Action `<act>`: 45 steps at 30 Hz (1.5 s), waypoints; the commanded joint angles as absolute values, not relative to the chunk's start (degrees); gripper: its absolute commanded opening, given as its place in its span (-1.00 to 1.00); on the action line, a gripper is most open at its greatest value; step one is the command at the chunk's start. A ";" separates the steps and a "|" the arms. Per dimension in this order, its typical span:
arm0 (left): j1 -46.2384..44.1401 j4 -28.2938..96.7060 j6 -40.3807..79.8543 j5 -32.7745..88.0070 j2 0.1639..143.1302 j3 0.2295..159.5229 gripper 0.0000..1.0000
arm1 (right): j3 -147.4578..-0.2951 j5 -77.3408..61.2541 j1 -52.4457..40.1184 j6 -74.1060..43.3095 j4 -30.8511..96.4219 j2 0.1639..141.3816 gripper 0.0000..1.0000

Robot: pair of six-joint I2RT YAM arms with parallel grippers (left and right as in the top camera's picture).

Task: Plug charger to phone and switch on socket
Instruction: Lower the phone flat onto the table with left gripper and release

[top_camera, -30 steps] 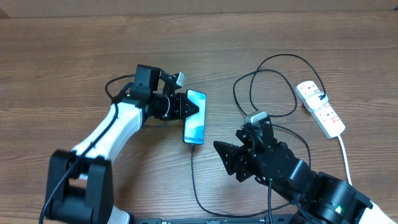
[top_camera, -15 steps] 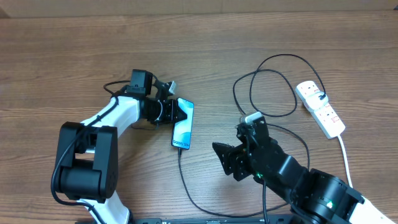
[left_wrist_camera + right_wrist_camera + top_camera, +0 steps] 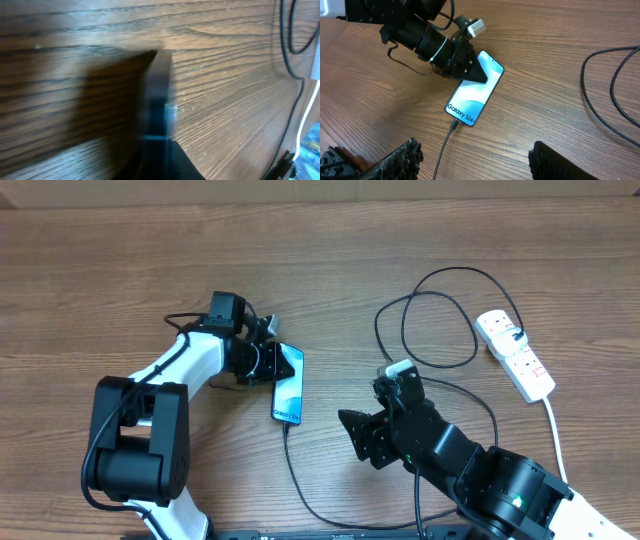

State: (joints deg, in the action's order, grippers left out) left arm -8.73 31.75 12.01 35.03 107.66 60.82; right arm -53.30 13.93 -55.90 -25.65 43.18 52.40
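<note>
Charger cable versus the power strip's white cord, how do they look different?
The charger cable is black; the power strip's cord is white. The cable loops in coils and reaches the phone; the cord runs nearly straight toward the near edge. Both are thin.

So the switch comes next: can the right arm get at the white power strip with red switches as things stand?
Probably yes. The white power strip with red switches lies uncovered on that arm's side; the right gripper is open and empty, and only loops of thin black cable lie between.
</note>
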 commanded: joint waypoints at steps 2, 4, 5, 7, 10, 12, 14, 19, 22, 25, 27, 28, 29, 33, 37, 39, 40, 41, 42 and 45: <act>-8.58 32.88 11.40 30.87 108.44 60.86 -0.63 | -54.06 14.50 -55.77 -25.52 43.31 52.31 0.39; -8.58 32.97 11.42 30.89 108.44 60.86 -0.56 | -54.06 14.46 -55.77 -25.52 43.44 52.31 0.40; -8.58 32.99 11.42 30.89 108.44 60.86 -0.54 | -54.06 14.26 -55.77 -25.52 43.44 52.31 0.40; -8.58 33.17 11.60 30.89 108.44 60.86 -0.46 | -54.06 14.09 -55.77 -25.52 43.42 52.31 0.40; -8.58 33.50 11.81 30.87 108.44 60.86 -0.31 | -54.06 14.09 -55.77 -25.52 43.44 52.31 0.40; -8.58 33.67 11.81 30.89 108.44 60.86 -0.24 | -54.06 14.09 -55.77 -25.52 43.42 52.31 0.40; -8.58 33.67 11.81 30.87 108.44 60.86 -0.18 | -54.06 14.06 -55.77 -25.52 43.44 52.31 0.40; -8.58 34.09 11.81 28.77 108.44 60.86 -0.08 | -54.06 14.04 -55.77 -25.52 43.44 52.31 0.41; -8.58 34.70 11.81 26.59 108.44 60.86 -0.02 | -54.06 13.89 -55.77 -25.52 43.44 52.31 0.42; -8.58 34.87 11.81 26.33 108.44 60.86 0.05 | -54.06 13.89 -55.77 -25.52 43.44 52.31 0.58; -8.58 34.83 11.81 26.22 108.44 60.86 0.10 | -54.06 13.89 -55.77 -25.52 43.44 52.31 0.72; -8.58 34.83 11.84 25.41 108.44 60.86 0.13 | -54.06 13.89 -55.77 -25.52 43.44 52.31 0.81; -8.58 34.92 11.86 24.25 108.44 60.86 0.16 | -54.06 13.89 -55.77 -25.52 43.44 52.31 0.92; -8.58 35.20 11.84 23.29 108.44 60.86 0.26 | -54.06 13.89 -55.77 -25.50 43.44 52.34 1.00; -8.58 35.20 11.84 23.00 108.44 60.86 0.51 | -54.06 13.89 -55.77 -25.50 43.42 52.56 1.00; -8.58 35.33 11.84 21.80 108.44 60.86 0.62 | -54.06 13.89 -55.77 -25.50 43.44 52.97 1.00; -8.58 35.38 11.84 21.39 108.44 60.86 0.70 | -54.06 13.89 -55.77 -25.50 43.44 53.17 1.00; -8.58 35.44 11.84 20.91 108.44 60.86 0.80 | -54.06 13.89 -55.77 -25.50 43.44 53.49 1.00; -8.58 35.57 11.84 20.43 108.44 60.86 1.00 | -54.06 13.89 -55.77 -25.50 43.42 53.87 1.00; -8.58 36.03 11.84 19.49 108.44 60.86 1.00 | -54.06 13.91 -55.77 -25.50 43.33 55.07 1.00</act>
